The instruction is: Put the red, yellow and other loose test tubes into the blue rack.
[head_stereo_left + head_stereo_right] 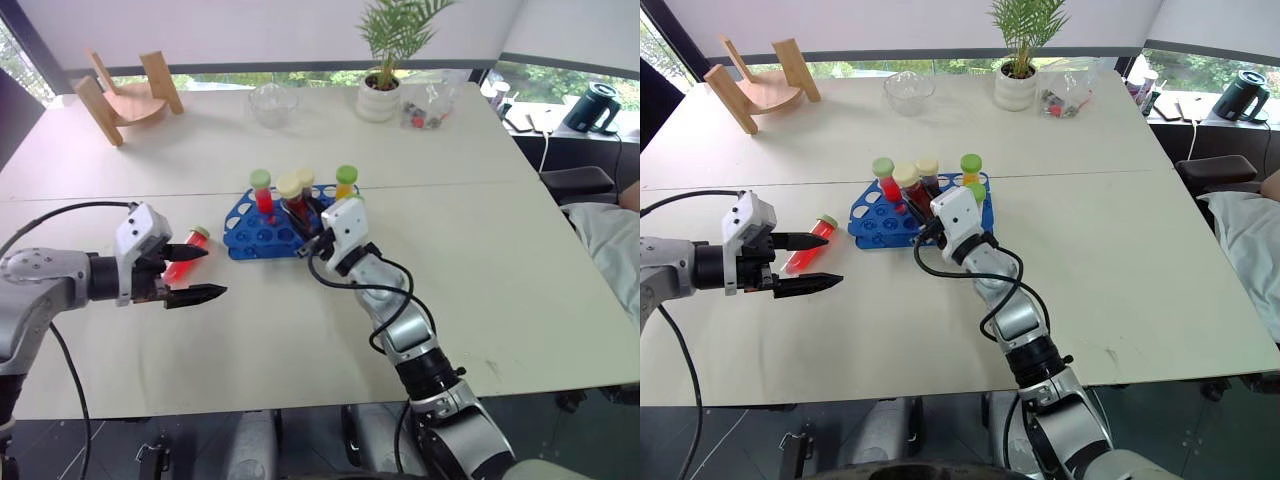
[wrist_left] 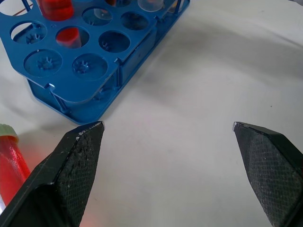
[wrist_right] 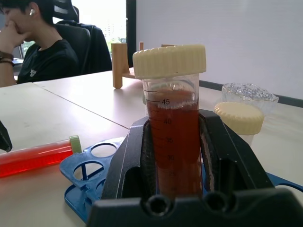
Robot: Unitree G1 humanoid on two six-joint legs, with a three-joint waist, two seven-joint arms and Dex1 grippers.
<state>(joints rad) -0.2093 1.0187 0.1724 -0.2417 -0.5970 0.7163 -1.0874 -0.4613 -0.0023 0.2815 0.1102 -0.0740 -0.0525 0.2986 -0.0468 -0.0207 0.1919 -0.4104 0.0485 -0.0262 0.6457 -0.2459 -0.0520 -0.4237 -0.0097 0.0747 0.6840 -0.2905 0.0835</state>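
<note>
While the left gripper (image 1: 197, 272) hangs just above the table (image 1: 520, 270) with its two black fingers spread wide and nothing between them, the loose red tube (image 1: 183, 258) lies on its side close by. In the head views its body appears between and behind the two fingertips; in the left wrist view it sits just outside one finger (image 2: 71, 175), green cap toward the blue rack (image 2: 71, 90). Whether the tube is truly inside the gap or only beside it I cannot tell.

Handling, as a judgement: a clear plastic tube nearly full of liquid, so stiff, light to moderate in weight, smooth and round. It will likely roll if nudged on the flat tabletop. Best hold is across the mid-body, fingers on either side of the barrel, clear of the cap. Being capped, a spill seems unlikely, though a hard squeeze could skid it out.

Farther on, the right gripper (image 3: 177, 156) is clamped on an upright dark brownish-red tube (image 3: 176, 142) with a cream cap, held high on the barrel at the rack's near edge. Seated or still above its hole: not clear.

Rack stands mid-table with several capped tubes upright: one red with green cap (image 1: 262, 190), one yellowish with green cap (image 1: 345, 182), a cream-capped one (image 3: 239, 120). Holes nearest the left gripper are empty (image 2: 42, 61).
</note>
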